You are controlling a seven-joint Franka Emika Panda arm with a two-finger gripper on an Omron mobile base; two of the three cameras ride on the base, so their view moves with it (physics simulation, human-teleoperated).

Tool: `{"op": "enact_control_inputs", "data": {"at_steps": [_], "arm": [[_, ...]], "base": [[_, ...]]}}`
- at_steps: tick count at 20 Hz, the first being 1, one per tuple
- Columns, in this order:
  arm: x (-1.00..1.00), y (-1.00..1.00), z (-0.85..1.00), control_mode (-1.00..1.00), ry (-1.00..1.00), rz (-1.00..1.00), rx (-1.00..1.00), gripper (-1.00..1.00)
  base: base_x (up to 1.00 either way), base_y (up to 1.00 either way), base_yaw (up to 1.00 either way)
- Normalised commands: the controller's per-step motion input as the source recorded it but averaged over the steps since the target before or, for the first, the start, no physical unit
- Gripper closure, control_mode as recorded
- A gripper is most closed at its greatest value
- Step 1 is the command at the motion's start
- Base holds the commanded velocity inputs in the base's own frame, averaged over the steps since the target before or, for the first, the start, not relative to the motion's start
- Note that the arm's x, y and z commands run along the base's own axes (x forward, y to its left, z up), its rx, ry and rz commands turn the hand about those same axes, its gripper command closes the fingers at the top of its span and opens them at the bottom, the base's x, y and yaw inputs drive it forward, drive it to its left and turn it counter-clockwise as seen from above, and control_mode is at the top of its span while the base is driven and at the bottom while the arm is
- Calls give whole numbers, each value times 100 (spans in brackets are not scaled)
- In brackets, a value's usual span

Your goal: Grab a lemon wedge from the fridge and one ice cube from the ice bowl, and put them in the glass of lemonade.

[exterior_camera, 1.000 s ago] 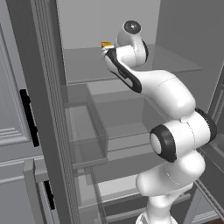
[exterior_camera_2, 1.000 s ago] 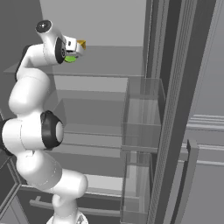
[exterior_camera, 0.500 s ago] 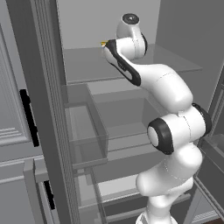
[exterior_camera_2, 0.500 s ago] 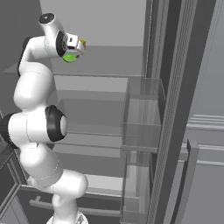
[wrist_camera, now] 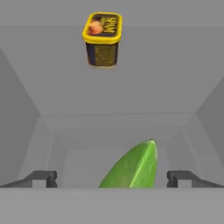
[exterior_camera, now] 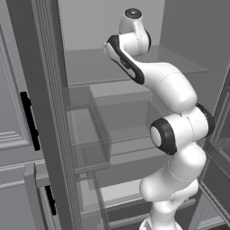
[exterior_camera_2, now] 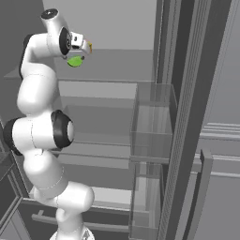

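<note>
Inside the fridge (exterior_camera: 112,67), gripper (wrist_camera: 111,178) spread wide above the green wedge (wrist_camera: 133,168); next, lower to it.

Flat, even rendered light; soft, shadowless.
</note>
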Motion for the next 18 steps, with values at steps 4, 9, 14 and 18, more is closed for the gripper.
{"op": "enact_control_inputs", "data": {"at_steps": [4,9,14,18], "arm": [[-17,-5,-19,-100,-4,0,0,-100],[-6,-10,-11,-100,-7,-3,0,-100],[20,0,0,-100,-1,0,0,-100],[36,0,-2,-100,0,0,0,-100]], "base": [[0,0,0],[0,0,0],[0,0,0],[0,0,0]]}}
